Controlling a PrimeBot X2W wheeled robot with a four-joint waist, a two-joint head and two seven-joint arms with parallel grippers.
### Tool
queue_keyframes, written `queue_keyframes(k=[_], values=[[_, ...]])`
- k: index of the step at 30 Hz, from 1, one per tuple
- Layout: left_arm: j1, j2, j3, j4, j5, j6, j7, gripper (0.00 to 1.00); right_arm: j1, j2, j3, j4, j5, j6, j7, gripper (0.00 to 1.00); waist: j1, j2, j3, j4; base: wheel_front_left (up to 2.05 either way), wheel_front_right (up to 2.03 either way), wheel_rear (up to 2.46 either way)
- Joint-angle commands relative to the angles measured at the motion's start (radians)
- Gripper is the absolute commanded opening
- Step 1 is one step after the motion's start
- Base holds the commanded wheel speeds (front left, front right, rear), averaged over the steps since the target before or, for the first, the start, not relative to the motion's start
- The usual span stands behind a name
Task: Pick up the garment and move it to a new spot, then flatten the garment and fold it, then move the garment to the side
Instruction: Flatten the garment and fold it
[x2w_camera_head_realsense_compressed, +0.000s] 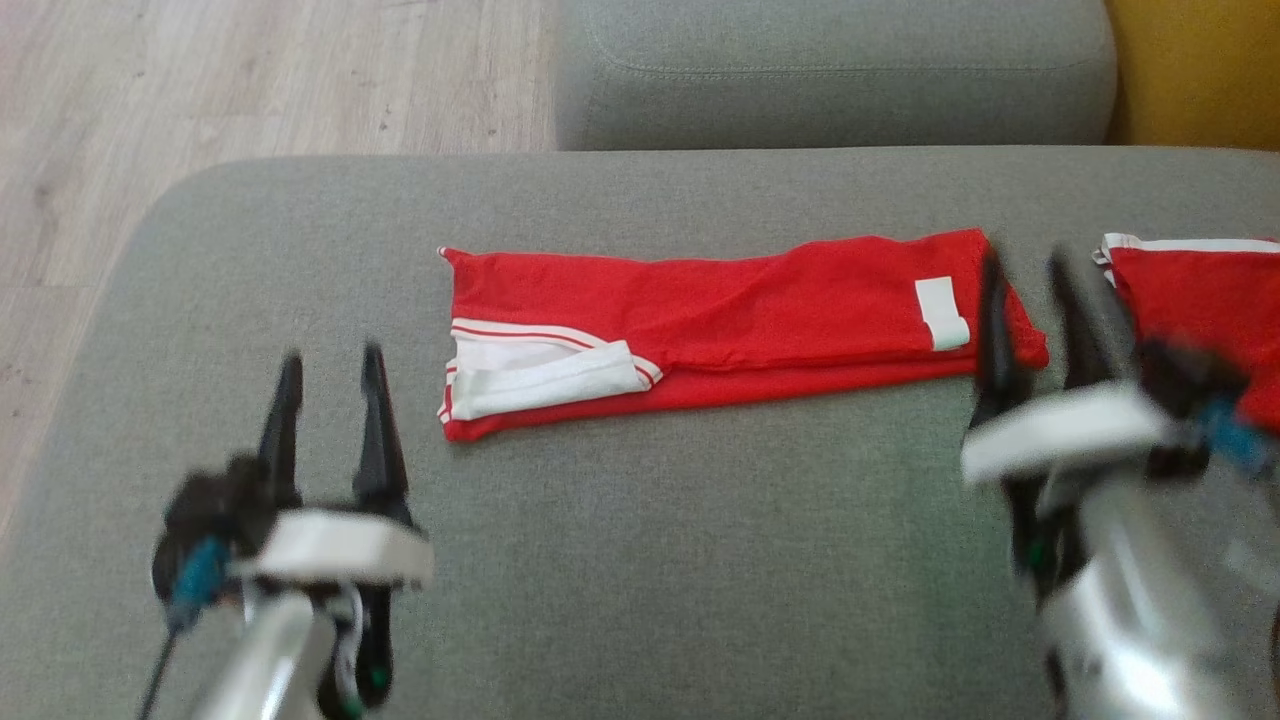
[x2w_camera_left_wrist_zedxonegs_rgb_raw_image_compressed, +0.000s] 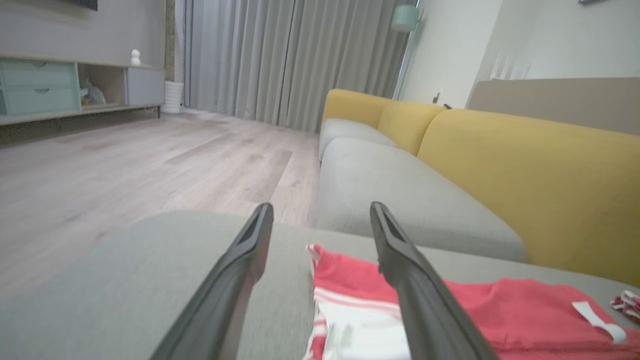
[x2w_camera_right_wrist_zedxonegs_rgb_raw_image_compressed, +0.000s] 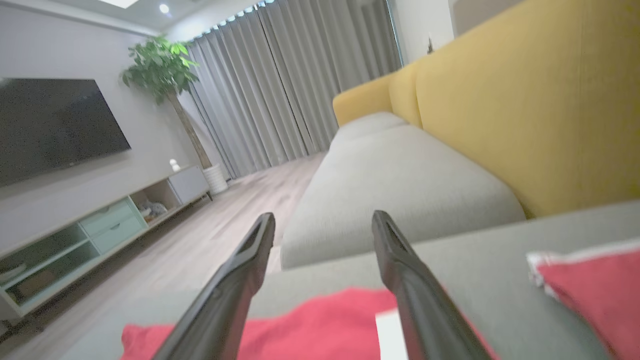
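While the red garment (x2w_camera_head_realsense_compressed: 720, 320) lies folded in a long strip on the grey cushion (x2w_camera_head_realsense_compressed: 620, 560), the left gripper (x2w_camera_head_realsense_compressed: 332, 353) hangs near its white-trimmed end, fingers spread, holding nothing; the right gripper (x2w_camera_head_realsense_compressed: 1024, 260) stands at the other end, likewise spread; another red garment (x2w_camera_head_realsense_compressed: 1200, 300) lies just beyond.

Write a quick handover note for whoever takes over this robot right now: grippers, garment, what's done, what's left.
Left gripper: open, empty, over the grey cushion, short of the white-trimmed end of the red garment.
Right gripper: open, empty, at the garment's other end; contact unclear.
Done: garment lies flat, folded into a long strip.
Left: probably fold it across, then move it aside.
A second red garment lies at the right.
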Motion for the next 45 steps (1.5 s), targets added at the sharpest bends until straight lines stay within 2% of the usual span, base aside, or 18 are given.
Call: queue_keyframes(k=[1,4,7,12,16,24,30,33,39,43,44,45], values=[[-0.005,-0.004,0.074,-0.037,0.028,-0.009,-0.008,1.00,0.015,0.017,-0.007,-0.070,-0.034,-0.002,-0.010,1.00,0.0001,0.0000,-0.002,0.000,0.00,0.00,0.00],[0.068,-0.053,0.135,-0.040,0.080,-0.032,-0.008,1.00,0.105,0.034,-0.018,-0.123,-0.081,-0.002,-0.011,1.00,0.0001,0.0000,-0.001,-0.002,0.00,0.00,0.00],[0.106,-0.091,0.174,-0.031,0.130,-0.066,-0.008,1.00,0.156,0.036,0.012,-0.158,-0.064,-0.002,-0.011,1.00,0.0001,0.0000,0.009,0.001,0.00,0.00,0.00],[0.111,-0.131,0.221,-0.012,0.176,-0.111,-0.008,1.00,0.169,0.036,0.008,-0.180,-0.054,-0.002,-0.011,1.00,0.0001,0.0000,0.027,0.008,0.00,0.00,0.00],[0.086,-0.155,0.246,0.004,0.219,-0.154,-0.008,1.00,0.137,0.036,-0.025,-0.162,-0.096,-0.002,-0.011,1.00,0.0001,0.0000,0.058,0.022,0.00,0.00,0.00],[0.013,-0.195,0.271,0.035,0.271,-0.205,-0.008,1.00,-0.052,0.036,-0.191,-0.011,-0.287,-0.002,0.028,1.00,0.0001,0.0000,0.173,0.058,0.00,0.00,0.00],[-0.031,-0.211,0.276,0.057,0.294,-0.233,-0.008,1.00,-0.184,0.036,-0.438,0.164,-0.472,-0.002,0.112,1.00,0.0001,0.0000,0.228,0.085,0.00,0.00,0.00],[-0.043,-0.214,0.279,0.065,0.301,-0.242,-0.008,1.00,-0.218,0.036,-0.522,0.243,-0.546,-0.002,0.132,1.00,0.0001,0.0000,0.238,0.095,0.00,0.00,0.00],[-0.055,-0.218,0.290,0.076,0.309,-0.249,-0.008,1.00,-0.252,0.036,-0.610,0.373,-0.657,-0.002,0.127,1.00,0.0001,0.0000,0.241,0.100,0.00,0.00,0.00],[-0.056,-0.218,0.297,0.078,0.312,-0.250,-0.008,1.00,-0.283,0.036,-0.617,0.463,-0.680,-0.002,0.119,1.00,0.0001,0.0000,0.241,0.098,0.00,0.00,0.00],[-0.056,-0.218,0.298,0.077,0.312,-0.250,-0.008,1.00,-0.292,0.036,-0.611,0.481,-0.680,-0.002,0.111,0.46,0.0001,0.0000,0.240,0.095,0.00,0.00,0.00],[-0.054,-0.219,0.299,0.077,0.311,-0.248,-0.008,1.00,-0.300,0.036,-0.610,0.492,-0.682,-0.002,0.100,0.00,0.0001,0.0000,0.239,0.092,0.00,0.00,0.00]])
